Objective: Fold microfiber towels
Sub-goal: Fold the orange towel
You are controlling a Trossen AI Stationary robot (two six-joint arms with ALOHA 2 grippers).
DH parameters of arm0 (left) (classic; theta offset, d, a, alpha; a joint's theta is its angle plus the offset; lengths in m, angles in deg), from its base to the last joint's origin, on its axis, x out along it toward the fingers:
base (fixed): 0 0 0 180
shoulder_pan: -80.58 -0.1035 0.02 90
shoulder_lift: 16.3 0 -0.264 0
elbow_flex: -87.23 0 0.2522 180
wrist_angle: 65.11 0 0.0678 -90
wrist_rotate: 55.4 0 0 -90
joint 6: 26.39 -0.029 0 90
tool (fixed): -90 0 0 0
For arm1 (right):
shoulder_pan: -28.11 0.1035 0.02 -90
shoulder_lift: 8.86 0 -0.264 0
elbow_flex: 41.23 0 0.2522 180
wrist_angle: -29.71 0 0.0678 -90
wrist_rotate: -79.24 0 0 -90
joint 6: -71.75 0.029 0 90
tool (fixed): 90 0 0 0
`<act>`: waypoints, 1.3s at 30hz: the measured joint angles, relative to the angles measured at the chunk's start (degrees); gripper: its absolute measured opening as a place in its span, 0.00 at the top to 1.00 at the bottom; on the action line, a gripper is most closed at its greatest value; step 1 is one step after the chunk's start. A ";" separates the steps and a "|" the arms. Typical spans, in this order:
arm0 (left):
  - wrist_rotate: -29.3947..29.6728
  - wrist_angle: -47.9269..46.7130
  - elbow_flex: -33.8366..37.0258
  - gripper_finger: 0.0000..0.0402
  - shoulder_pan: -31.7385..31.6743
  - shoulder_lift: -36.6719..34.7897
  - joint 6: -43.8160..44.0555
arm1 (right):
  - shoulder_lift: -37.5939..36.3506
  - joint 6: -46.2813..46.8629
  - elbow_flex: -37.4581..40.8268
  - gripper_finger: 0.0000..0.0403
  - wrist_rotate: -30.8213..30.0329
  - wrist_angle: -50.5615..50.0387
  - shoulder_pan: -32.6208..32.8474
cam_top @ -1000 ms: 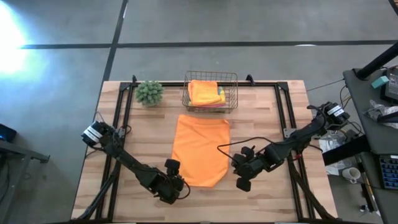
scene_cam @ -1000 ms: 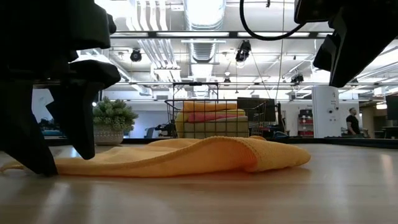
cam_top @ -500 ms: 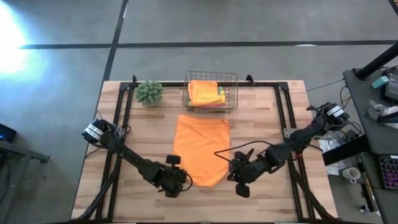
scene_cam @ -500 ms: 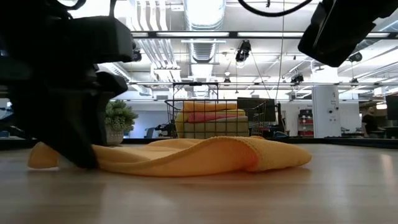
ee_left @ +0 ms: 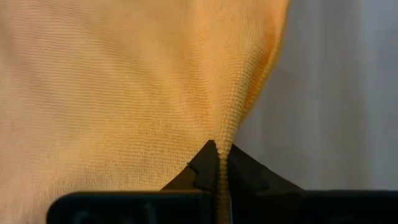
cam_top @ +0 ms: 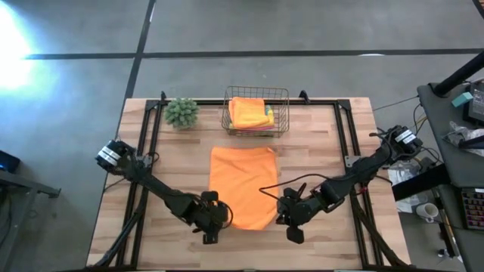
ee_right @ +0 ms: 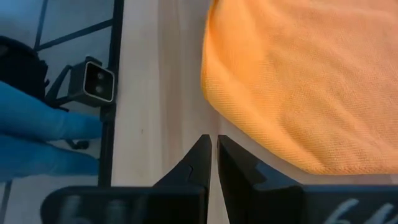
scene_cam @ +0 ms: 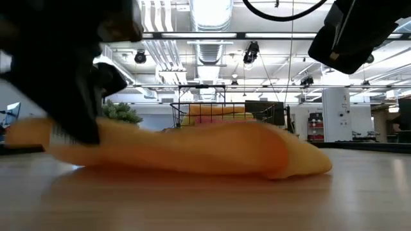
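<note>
Within the last second the left gripper (ee_left: 217,163) closed its wide-open jaws on the near-left corner of the orange towel (cam_top: 242,186) lying mid-surface, so a fold could begin, while the right gripper (ee_right: 212,163), jaws shut and empty, hovered just beside the near-right edge.

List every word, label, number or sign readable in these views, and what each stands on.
None can be read.
The orange towel, wire basket and table bear no print.
Signs in the room behind, in the low view, are too small and blurred to read.
</note>
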 joint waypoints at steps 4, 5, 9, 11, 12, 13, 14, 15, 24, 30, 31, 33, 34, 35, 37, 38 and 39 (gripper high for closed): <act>-2.27 -0.11 -0.06 1.00 -0.88 -3.24 5.84 | 0.09 0.00 0.00 0.89 1.14 0.32 0.00; -2.46 -0.13 -0.06 1.00 -1.10 -4.07 7.38 | 0.14 0.00 0.00 0.86 1.15 0.38 0.00; -2.94 -0.03 -0.11 1.00 -2.62 -7.03 12.63 | 0.17 -1.07 0.00 0.74 0.88 0.76 0.00; -2.93 -0.10 -0.10 1.00 -3.55 -7.92 13.21 | 0.17 -3.74 0.00 0.68 -0.22 1.33 0.00; -2.93 -0.07 -0.15 1.00 -4.02 -8.25 13.20 | 0.17 -5.13 0.00 0.65 -1.86 1.57 0.10; -2.91 -0.06 -0.19 1.00 -4.42 -8.71 13.20 | 0.20 -6.67 0.00 0.63 -3.20 1.89 0.16; -2.91 -0.07 -0.19 1.00 -4.71 -8.92 13.20 | 0.40 -8.60 0.00 0.61 -4.68 2.61 0.27; -2.96 -0.03 -0.23 1.00 -5.04 -9.01 13.20 | 0.64 -10.74 0.00 0.60 -5.99 3.56 0.31; -3.11 -0.11 -0.84 1.00 -8.16 -9.21 15.01 | 4.74 -16.64 -0.01 0.60 -12.04 12.17 0.76; -3.10 -0.09 -2.23 1.00 -10.50 -9.28 14.69 | 6.72 -12.73 0.00 0.61 -14.16 13.29 0.90; -3.10 -0.20 -2.44 1.00 -10.88 -9.28 14.66 | 6.80 -11.97 -0.03 0.61 -14.16 12.94 0.90; -3.08 -1.15 -2.88 1.00 -11.70 -9.29 14.65 | 7.06 -11.21 -0.62 0.60 -14.22 12.33 0.90; -3.07 -1.41 -3.03 1.00 -12.10 -9.30 14.49 | 7.32 -10.80 -1.34 0.60 -14.42 12.58 0.90; -3.06 -1.47 -3.09 1.00 -12.45 -9.30 14.30 | 7.41 -10.35 -1.92 0.59 -15.07 12.87 0.90; -3.04 -1.51 -3.23 1.00 -13.09 -9.30 14.20 | 7.55 -9.66 -3.00 0.58 -16.91 12.35 0.87; -3.02 -1.46 -3.29 1.00 -13.26 -9.34 14.16 | 7.97 -9.19 -3.78 0.57 -17.60 12.59 0.73; -3.04 -1.51 -3.31 1.00 -13.47 -9.54 14.14 | 8.36 -8.92 -4.49 0.57 -18.05 12.88 0.52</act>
